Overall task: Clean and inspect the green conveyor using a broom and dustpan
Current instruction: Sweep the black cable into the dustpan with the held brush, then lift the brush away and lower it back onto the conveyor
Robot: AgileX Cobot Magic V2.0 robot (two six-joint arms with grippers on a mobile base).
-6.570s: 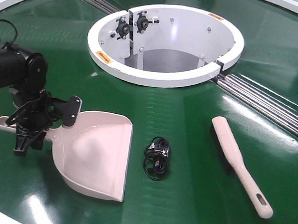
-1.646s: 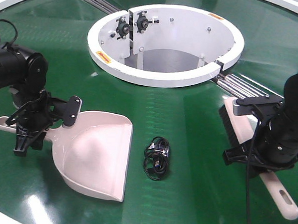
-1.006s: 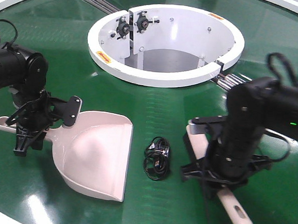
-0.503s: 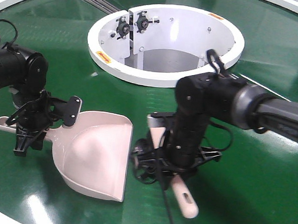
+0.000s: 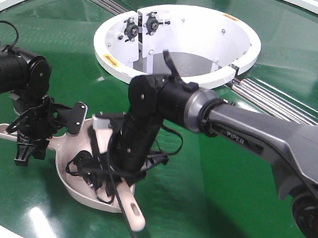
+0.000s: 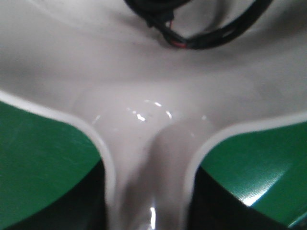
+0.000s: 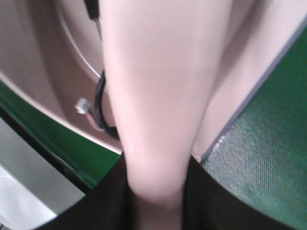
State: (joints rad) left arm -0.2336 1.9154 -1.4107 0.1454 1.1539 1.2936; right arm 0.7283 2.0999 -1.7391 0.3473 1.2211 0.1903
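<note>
The black cable (image 5: 85,167) is now inside the dustpan (image 5: 74,189), in the lower left of the front view. The left wrist view confirms this, with its loops (image 6: 192,29) lying on the pan floor near the top of the frame. Half a second ago it was on the green belt (image 5: 229,202), just right of the pan's front lip, with the broom right beside it. The sweep has therefore carried the debris across the lip, and by my reading the collecting step is all but done. What remains is to draw the broom back and lift the pan away.

The right gripper (image 5: 125,164) holds the broom (image 5: 132,208) by its handle. In the right wrist view the pale handle (image 7: 163,110) runs down between two dark fingers pressed against it. The handle end sticks out towards the bottom of the front view, and the head reaches over the pan.

The left gripper (image 5: 32,138) is clamped on the dustpan handle at the left edge. In its own view, the handle (image 6: 148,191) passes between two dark fingers.

In the earliest frame the broom lies alone on the belt at the right, no right arm is in view, and the cable sits mid-belt. The dustpan, the left gripper and the white ring (image 5: 177,83) are in the same places throughout.
</note>
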